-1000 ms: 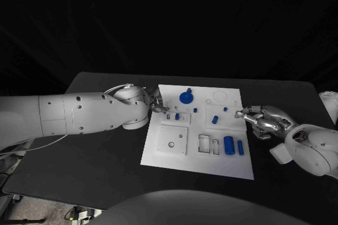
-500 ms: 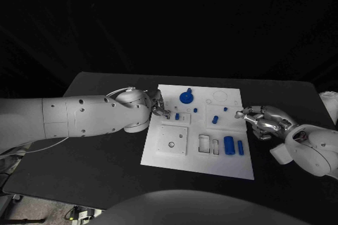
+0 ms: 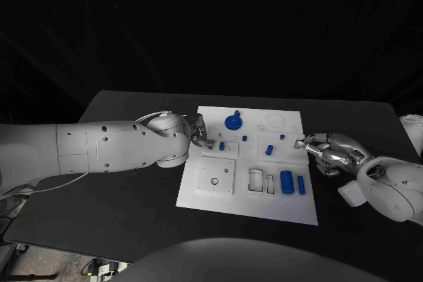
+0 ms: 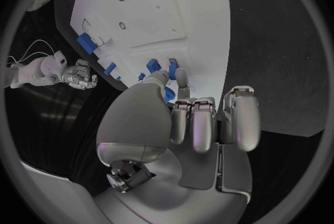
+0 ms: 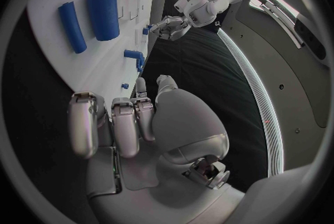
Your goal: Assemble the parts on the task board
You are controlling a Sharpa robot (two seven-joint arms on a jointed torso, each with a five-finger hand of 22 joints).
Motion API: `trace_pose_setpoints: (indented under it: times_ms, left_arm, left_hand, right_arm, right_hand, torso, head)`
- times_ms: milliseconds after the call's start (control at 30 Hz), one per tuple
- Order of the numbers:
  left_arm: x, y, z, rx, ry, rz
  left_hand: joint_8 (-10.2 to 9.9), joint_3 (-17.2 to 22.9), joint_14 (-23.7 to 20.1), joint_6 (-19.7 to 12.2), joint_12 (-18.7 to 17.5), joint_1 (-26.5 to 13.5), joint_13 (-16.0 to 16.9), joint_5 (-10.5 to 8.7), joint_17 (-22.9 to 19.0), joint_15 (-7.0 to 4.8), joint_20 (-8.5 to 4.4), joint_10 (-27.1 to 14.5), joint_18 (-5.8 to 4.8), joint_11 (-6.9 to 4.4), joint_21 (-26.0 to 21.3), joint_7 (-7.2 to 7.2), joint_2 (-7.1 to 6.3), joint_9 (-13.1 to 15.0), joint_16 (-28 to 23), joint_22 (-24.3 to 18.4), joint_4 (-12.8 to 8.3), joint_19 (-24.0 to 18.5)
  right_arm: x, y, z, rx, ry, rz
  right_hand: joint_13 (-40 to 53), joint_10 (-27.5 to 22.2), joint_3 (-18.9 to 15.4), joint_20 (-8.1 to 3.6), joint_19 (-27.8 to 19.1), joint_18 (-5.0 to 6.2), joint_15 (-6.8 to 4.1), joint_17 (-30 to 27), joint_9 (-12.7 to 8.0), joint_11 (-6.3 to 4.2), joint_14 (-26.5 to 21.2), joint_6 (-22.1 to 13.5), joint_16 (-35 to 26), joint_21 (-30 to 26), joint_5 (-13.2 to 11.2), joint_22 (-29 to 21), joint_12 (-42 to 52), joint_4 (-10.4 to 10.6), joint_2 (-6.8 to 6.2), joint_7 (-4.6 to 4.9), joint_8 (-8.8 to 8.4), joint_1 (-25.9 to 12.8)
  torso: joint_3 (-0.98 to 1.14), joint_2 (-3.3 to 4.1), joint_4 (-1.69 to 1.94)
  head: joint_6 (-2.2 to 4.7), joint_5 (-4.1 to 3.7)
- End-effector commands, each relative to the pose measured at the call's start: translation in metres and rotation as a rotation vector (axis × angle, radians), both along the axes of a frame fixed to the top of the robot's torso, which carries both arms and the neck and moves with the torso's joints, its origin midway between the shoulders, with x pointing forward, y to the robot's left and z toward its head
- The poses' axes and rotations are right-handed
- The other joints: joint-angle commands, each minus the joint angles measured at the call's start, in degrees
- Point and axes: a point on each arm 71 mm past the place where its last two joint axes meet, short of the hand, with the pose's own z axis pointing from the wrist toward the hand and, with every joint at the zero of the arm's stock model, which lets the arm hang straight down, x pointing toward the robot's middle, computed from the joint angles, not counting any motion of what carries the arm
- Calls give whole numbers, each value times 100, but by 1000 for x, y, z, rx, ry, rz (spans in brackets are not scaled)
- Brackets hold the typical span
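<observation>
Robot hand fingertips on blue part

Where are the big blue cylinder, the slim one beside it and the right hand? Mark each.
big cylinder (image 3: 286,181): head view, middle of its side.
slim cylinder (image 3: 301,184): head view, middle of its length.
right hand (image 3: 328,151): head view, middle of the curled fingers, beside the board's edge.

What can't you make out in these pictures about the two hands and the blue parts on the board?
- Left hand: head view, too small to tell whether its fingertips hold a part; left wrist view, the blue parts show beyond its thumb, one at its fingertips.
- Right hand: curled beside the task board; contact unclear.
- Small blue pegs: too small to tell seating.
</observation>
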Motion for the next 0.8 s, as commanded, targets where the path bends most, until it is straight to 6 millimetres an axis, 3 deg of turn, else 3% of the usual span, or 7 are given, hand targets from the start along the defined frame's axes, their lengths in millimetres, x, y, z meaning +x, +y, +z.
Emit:
trace_pose_setpoints:
  times_ms: [33, 800]
  left_arm:
    - [0, -2, 0, -1, 2, -4]
    - [2, -3, -3, 3, 17, -7]
  left_hand:
    - [-19, 41, 594, 17, 13, -22, 1507, -22, 1508, -27, -36, 596, 51, -30, -21, -10, -4, -8, 14, 1268, 0, 280]
    - [-40, 122, 594, 3, 13, -55, 1507, -69, 1508, -23, -32, 596, 55, -23, -41, -1, -35, -16, 14, 1262, -1, 272]
  right_arm:
    - [-1, 1, -1, 2, 1, 18]
    - [-1, 1, -2, 1, 4, 18]
  right_hand:
    - [564, 932, 35, -8, -47, -19, -19, 1438, -10, -259, 540, 41, 6, -39, 9, 1130, -30, -16, -15, -14, -31, 28]
    - [564, 932, 40, -8, -48, -18, -19, 1435, -10, -259, 539, 41, 6, -42, 12, 1129, -30, -15, -18, -15, -32, 33]
  torso:
    - [-1, 1, 1]
    - [-2, 1, 2]
  head:
    - [1, 3]
    - [1, 20]
